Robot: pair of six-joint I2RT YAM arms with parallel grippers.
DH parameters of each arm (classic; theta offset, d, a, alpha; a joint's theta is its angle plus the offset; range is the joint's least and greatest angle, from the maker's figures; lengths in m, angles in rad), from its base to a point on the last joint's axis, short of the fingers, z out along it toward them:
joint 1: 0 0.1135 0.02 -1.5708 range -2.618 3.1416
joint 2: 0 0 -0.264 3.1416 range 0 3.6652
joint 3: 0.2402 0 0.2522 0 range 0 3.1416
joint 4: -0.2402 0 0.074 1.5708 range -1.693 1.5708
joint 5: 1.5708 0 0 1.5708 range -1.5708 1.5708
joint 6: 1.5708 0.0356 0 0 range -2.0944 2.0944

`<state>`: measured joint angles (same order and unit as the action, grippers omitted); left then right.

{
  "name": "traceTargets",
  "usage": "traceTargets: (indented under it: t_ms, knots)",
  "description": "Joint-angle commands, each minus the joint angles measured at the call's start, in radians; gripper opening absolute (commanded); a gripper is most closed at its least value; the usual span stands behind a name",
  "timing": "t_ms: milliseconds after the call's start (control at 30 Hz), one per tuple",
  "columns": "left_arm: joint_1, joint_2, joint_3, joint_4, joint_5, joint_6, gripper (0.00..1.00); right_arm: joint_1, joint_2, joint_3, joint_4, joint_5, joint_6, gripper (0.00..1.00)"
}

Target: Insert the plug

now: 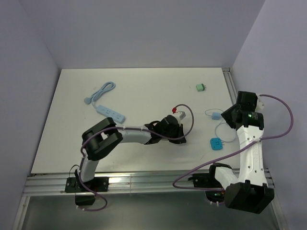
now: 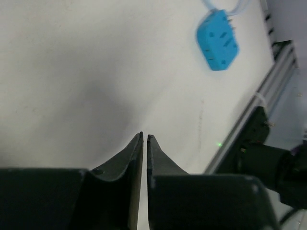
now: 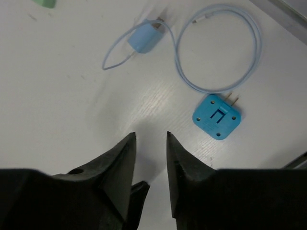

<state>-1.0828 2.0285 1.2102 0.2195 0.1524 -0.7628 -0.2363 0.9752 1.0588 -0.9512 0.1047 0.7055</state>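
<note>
lavender walls close round a white desk (image 1: pixel 144 86) with both arms reaching over it. the plug (image 1: pixel 216 143), a bright blue square block with two metal prongs, lies flat on the desk toward the right front, and neither claw touches it. in the right wrist view its prongs point at a pale blue cable (image 3: pixel 216 91) that curls in a loop just behind the plug. that cable runs on to a pale blue charger (image 1: pixel 217 116), which sits behind the plug on the far side of the loop. a small green block (image 1: pixel 201 87) lies farther back from the plug, well apart. a pale blue strip (image 1: pixel 110 112) with its own looped cord lies far to the left of the plug and a little farther back.

the left claw (image 2: pixel 145 139) hangs over bare desk to the left of the plug, clearly apart from it. its jaws are pressed nearly together with only a hairline slit between them, and they hold nothing. the right claw (image 3: pixel 149 138) hovers behind the plug, close by the charger, tips aimed down at the desk. its jaws stand a little apart, with bare desk showing through the gap and nothing in it.
</note>
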Motion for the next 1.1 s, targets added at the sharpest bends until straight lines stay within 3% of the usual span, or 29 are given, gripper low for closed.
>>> traceTargets:
  t_ms: [0,100,200,300,433,467,833,1067]
  knots:
    - [-0.005,-0.168,-0.052,0.050,-0.024,0.036,0.14,-0.006,0.049,-0.036,-0.006,0.081,0.031,0.37]
    - [-0.005,-0.247,-0.090,0.018,-0.033,0.042,0.16,-0.011,0.130,-0.068,-0.017,0.076,0.041,0.28]
    - [-0.005,-0.342,-0.147,0.026,0.004,0.042,0.18,-0.012,0.195,-0.098,-0.020,0.089,0.031,0.31]
    - [0.003,-0.444,-0.195,-0.014,0.006,0.034,0.23,-0.032,0.259,-0.163,0.031,0.079,0.015,0.49]
    - [0.035,-0.586,-0.264,-0.061,0.001,0.033,0.28,-0.063,0.295,-0.232,0.095,0.010,0.002,0.87]
    - [0.040,-0.609,-0.276,-0.065,-0.001,0.028,0.30,-0.069,0.304,-0.243,0.098,0.003,0.005,0.90]
    - [0.121,-0.821,-0.403,-0.068,-0.013,0.026,0.38,-0.075,0.419,-0.272,0.147,0.038,0.113,0.96]
    - [0.136,-0.850,-0.420,-0.066,-0.005,0.025,0.39,-0.074,0.477,-0.329,0.222,0.041,0.173,0.87]
